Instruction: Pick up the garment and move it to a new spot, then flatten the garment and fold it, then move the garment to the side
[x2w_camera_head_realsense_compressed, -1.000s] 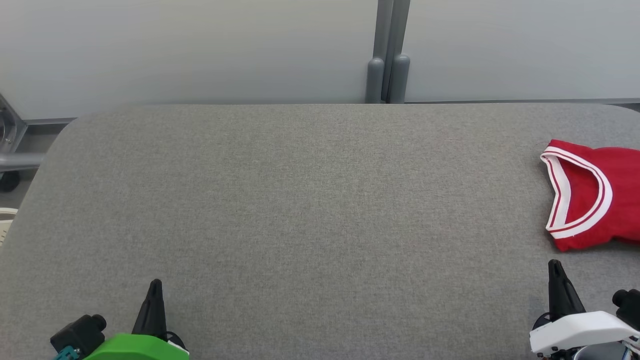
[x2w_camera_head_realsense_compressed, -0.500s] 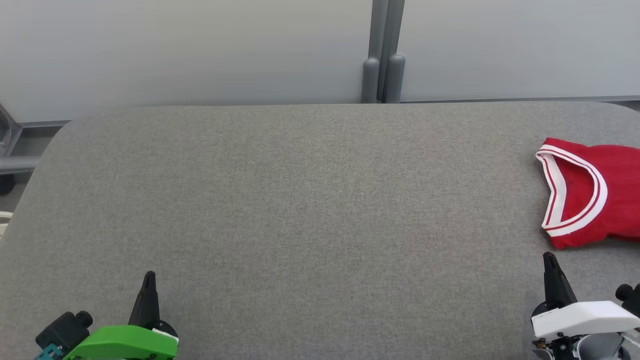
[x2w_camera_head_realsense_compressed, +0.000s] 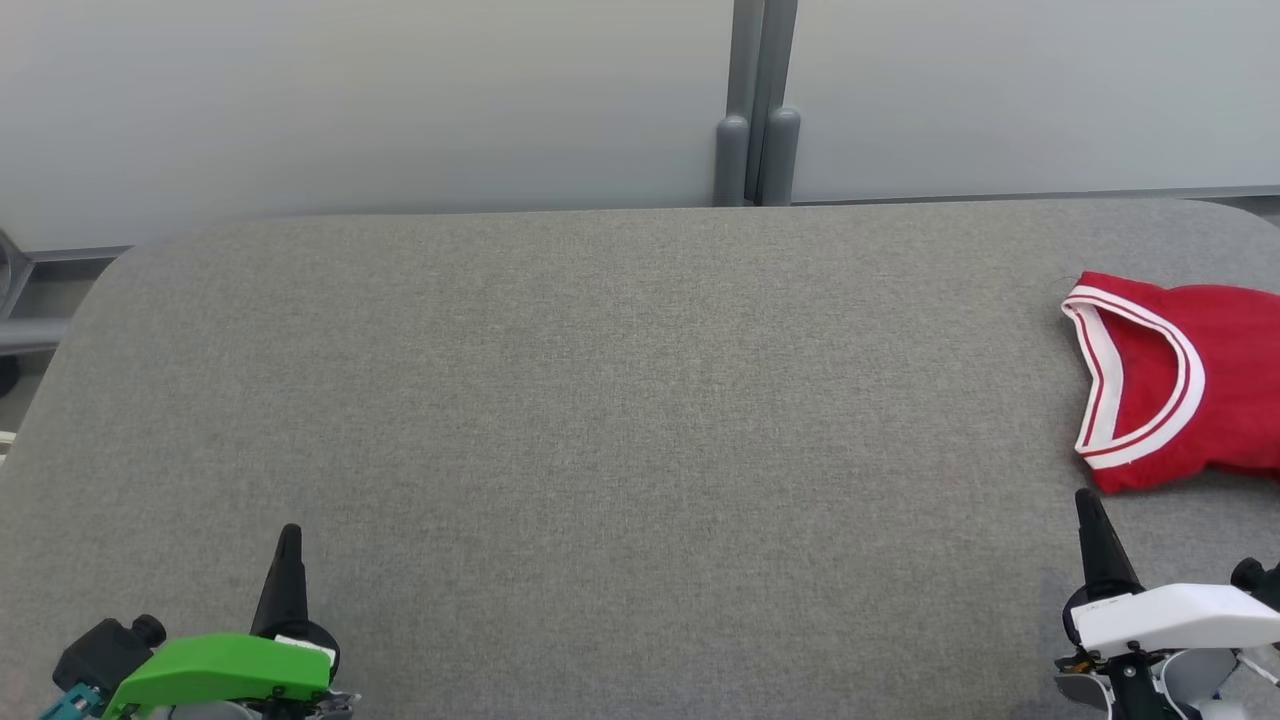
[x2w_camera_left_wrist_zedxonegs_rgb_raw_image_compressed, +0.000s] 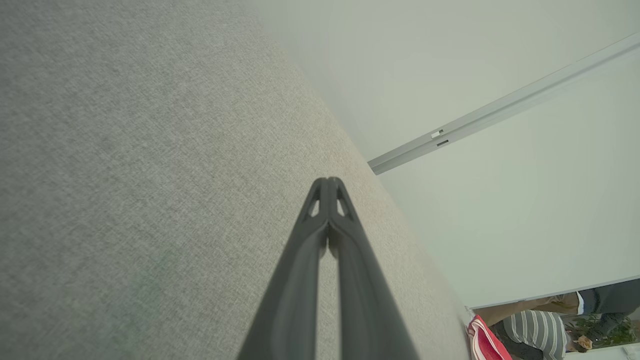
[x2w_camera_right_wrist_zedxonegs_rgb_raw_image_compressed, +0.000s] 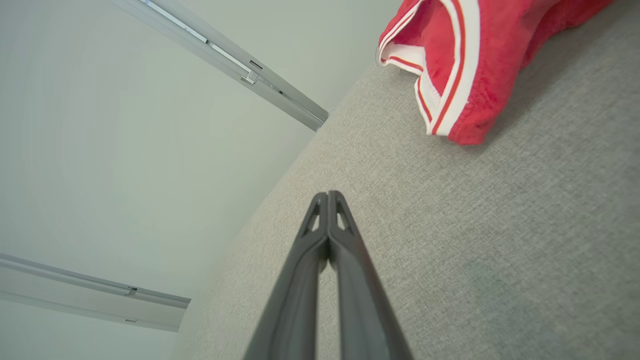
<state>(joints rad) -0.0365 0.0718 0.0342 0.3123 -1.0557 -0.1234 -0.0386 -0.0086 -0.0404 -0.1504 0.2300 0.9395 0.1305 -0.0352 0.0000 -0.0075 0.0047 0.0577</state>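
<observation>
Both my grippers sat low at the near edge of the grey padded table (x2w_camera_head_realsense_compressed: 600, 400), left gripper (x2w_camera_head_realsense_compressed: 289, 535) and right gripper (x2w_camera_head_realsense_compressed: 1084, 500), fingers pointing away from me, each pair pressed tip to tip with nothing between them. The red garment (x2w_camera_head_realsense_compressed: 1200, 380) lay at the far right of the table, white-striped neckline turned toward the middle, its body running out of the head view. My right fingertips were near its lower corner but apart from it, not touching. I judged that shut, parked jaws suited a pause between steps, keeping clear of the cloth. I could not tell how well the garment was folded. The wide middle of the table would suit flattening.
</observation>
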